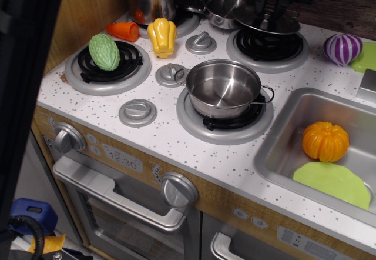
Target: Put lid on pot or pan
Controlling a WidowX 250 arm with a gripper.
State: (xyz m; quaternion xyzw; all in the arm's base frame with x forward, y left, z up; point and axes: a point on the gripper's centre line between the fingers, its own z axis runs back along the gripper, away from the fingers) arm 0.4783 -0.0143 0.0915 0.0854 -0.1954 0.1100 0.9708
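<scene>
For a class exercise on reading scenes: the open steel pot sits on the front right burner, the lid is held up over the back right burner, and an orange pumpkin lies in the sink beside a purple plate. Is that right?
Not quite. The observation.image view shows the plate in the sink is light green, not purple. The rest holds: the open pot sits on the front right burner, the lid is held up over the back right burner, and the orange pumpkin lies in the sink.
</scene>
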